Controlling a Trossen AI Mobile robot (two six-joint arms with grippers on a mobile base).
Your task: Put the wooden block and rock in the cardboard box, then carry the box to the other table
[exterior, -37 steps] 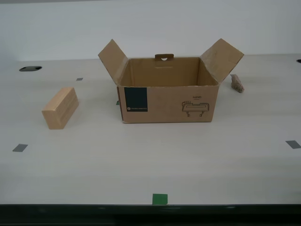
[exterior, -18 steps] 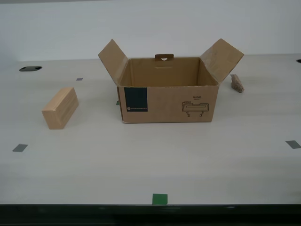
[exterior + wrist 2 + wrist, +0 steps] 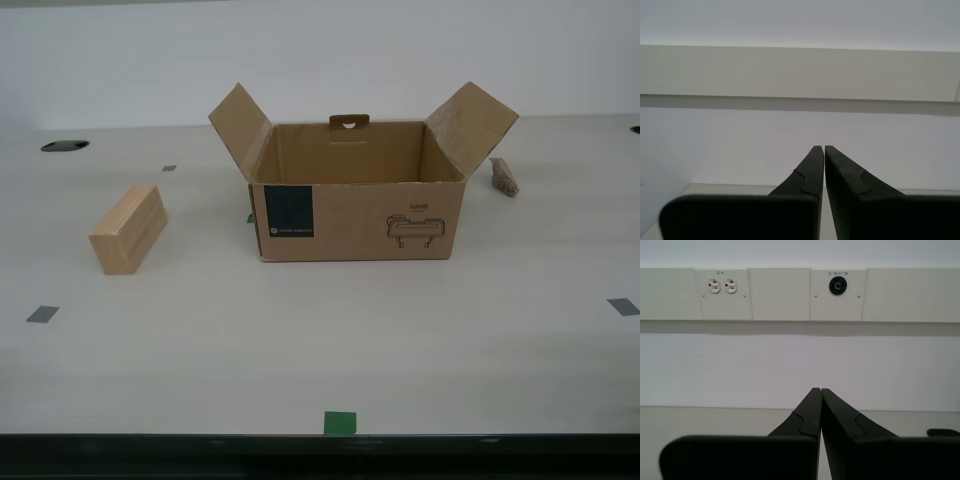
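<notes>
nothing has moved: wooden block (image 3: pixel 127 229), rock (image 3: pixel 505 177), cardboard box (image 3: pixel 355 204) unchanged.

Box opening: the cardboard box (image 3: pixel 357 205) is seen open at the top; nothing is seen inside, so entry from above is unobstructed.
Side flaps: two flaps are raised and splayed outward, narrowing approach from the exterior view's left and right.
Handle tab: it stands above the far wall's rim.
Wooden block (image 3: pixel 128 229): it is set well apart from the box at the exterior view's left, with bare desk (image 3: pixel 320 340) on all sides.
Rock (image 3: pixel 504 177): it is just beside the flap at the exterior view's right; room there is tight.
Front desk: a wide bare strip, marked only by flat tape squares.
</notes>
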